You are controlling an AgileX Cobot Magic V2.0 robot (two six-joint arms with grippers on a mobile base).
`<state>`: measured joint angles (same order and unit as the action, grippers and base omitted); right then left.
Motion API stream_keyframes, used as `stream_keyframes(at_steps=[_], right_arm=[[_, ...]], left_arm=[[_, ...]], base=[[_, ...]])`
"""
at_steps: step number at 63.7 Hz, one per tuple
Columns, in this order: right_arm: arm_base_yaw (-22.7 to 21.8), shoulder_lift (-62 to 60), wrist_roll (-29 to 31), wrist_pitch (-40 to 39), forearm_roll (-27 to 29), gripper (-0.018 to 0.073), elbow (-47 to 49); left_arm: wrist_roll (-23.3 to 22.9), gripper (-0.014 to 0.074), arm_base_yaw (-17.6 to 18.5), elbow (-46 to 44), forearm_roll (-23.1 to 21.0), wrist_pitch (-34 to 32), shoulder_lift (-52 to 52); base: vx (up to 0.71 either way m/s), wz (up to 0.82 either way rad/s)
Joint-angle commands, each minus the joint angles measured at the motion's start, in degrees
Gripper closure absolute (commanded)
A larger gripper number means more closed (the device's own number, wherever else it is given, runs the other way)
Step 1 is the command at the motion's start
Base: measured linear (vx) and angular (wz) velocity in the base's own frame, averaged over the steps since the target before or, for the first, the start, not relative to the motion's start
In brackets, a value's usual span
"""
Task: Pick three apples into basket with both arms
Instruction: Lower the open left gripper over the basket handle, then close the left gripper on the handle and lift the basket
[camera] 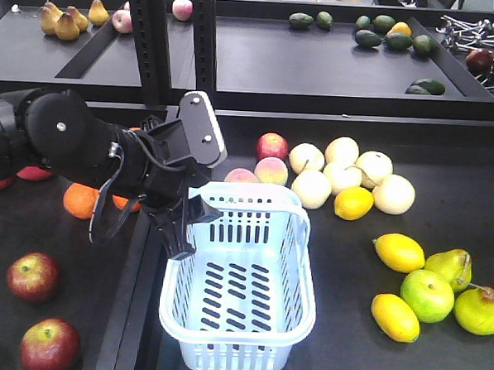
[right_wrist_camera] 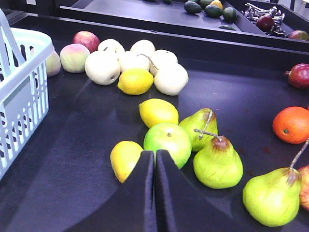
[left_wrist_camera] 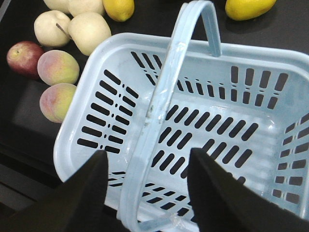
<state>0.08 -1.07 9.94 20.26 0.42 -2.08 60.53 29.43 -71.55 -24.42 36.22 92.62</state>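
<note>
The pale blue basket [camera: 237, 340] stands empty in the middle of the lower shelf, its hoop handle [left_wrist_camera: 166, 87] raised. My left gripper [camera: 188, 232] hangs open over the basket's back-left rim; in the left wrist view the handle passes between the two black fingers [left_wrist_camera: 94, 181] without touching them. Two dark red apples [camera: 33, 276] [camera: 50, 346] lie at the front left, below the left arm. My right gripper [right_wrist_camera: 155, 153] is shut with nothing in it, low over the mat just in front of a green apple [right_wrist_camera: 167, 140]. It does not show in the front view.
Oranges [camera: 80, 199] and a red fruit [camera: 34, 174] lie partly hidden behind the left arm. Peaches [camera: 271, 170], pale pears [camera: 343, 169], lemons [camera: 399, 252] and green pears [camera: 479, 310] lie behind and right of the basket. Black uprights [camera: 148, 39] and an upper shelf stand behind.
</note>
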Motion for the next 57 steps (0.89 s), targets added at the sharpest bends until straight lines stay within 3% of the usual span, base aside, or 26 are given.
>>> stream_keyframes(at_steps=[1,29,57], right_arm=[[-0.1,-0.3,0.6,-4.1,-0.4,0.0568,1.8],[-0.1,-0.3,0.6,-4.1,-0.4,0.0568,1.8],[-0.1,-0.3,0.6,-4.1,-0.4,0.0568,1.8]], left_arm=[[1.6,0.0224,0.2,-2.0,-1.6,-3.5,-1.1],[4.0,0.0237,0.2,-2.0,-1.2,-8.4,2.7],[4.1,0.0379,0.2,-2.0,-1.1,-9.9,5.7]], base=[[0.00,0.00],[0.00,0.00],[0.00,0.00]])
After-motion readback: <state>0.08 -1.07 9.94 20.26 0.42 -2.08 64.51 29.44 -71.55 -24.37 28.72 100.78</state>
